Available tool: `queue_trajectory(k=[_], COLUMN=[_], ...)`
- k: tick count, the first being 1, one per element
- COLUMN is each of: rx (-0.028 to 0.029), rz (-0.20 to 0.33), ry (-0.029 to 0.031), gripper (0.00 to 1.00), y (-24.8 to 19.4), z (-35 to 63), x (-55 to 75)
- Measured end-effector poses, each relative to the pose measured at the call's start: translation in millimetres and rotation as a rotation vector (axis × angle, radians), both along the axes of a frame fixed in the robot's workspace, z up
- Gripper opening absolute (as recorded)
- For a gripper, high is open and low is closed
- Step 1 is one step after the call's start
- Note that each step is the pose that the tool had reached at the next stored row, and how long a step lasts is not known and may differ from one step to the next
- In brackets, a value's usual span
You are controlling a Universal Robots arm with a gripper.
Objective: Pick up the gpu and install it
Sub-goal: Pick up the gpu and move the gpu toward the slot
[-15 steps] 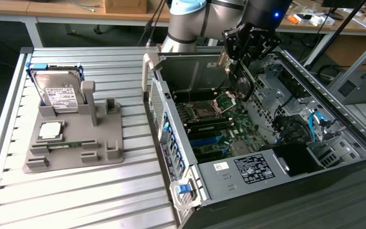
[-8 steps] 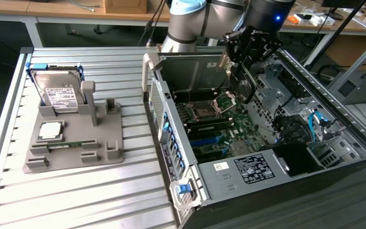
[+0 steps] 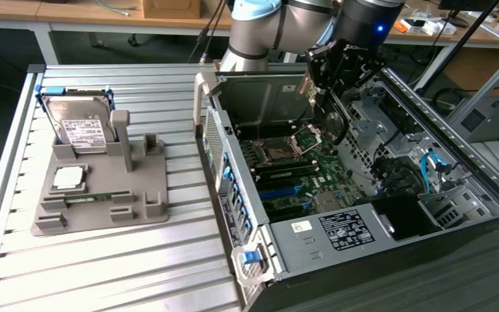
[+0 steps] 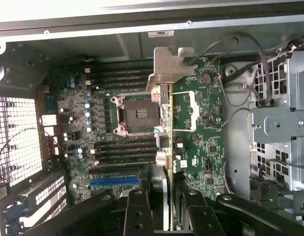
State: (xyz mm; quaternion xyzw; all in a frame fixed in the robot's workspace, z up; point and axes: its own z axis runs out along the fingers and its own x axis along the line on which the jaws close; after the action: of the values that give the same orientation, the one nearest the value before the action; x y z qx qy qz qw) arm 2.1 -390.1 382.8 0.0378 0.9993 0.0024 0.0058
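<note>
One card in my gripper (image 4: 165, 206) and it's the gpu (image 4: 198, 132). My fingers (image 4: 137, 211) are clamped on its edge, and the grip spans the cooler and board together. The gpu hangs down from me, thin edge showing in the wrist view, with its silvery metal bracket (image 4: 169, 69) at the far end from my fingers.

From the exterior view, I'm up over the open computer case (image 3: 379, 247), and the gpu (image 3: 329, 123) dangles below my gripper (image 3: 332, 84), inside the case opening and above the motherboard (image 3: 293, 175). It isn't seated; it floats clear of the board. Beneath it in the wrist view sit the processor socket (image 4: 137, 115) and, closer to my fingers, a blue slot (image 4: 115, 181).

Off to the exterior view's left, on the slatted counter (image 3: 102, 273), the gray holder (image 3: 102, 218) carries a hard drive (image 3: 80, 127) standing upright, a square chip (image 3: 69, 177) and a green memory stick (image 3: 93, 197).
</note>
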Motion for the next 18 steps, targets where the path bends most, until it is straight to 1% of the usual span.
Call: queue_trajectory(k=[8,18], rx=[-0.0002,-0.0002], rz=[0.000,0.000], ry=[0.0001,0.0001], gripper=[0.30,0.30], y=[-2.9,-5.6], z=[-2.4,-10.7], x=[0.0,1.0])
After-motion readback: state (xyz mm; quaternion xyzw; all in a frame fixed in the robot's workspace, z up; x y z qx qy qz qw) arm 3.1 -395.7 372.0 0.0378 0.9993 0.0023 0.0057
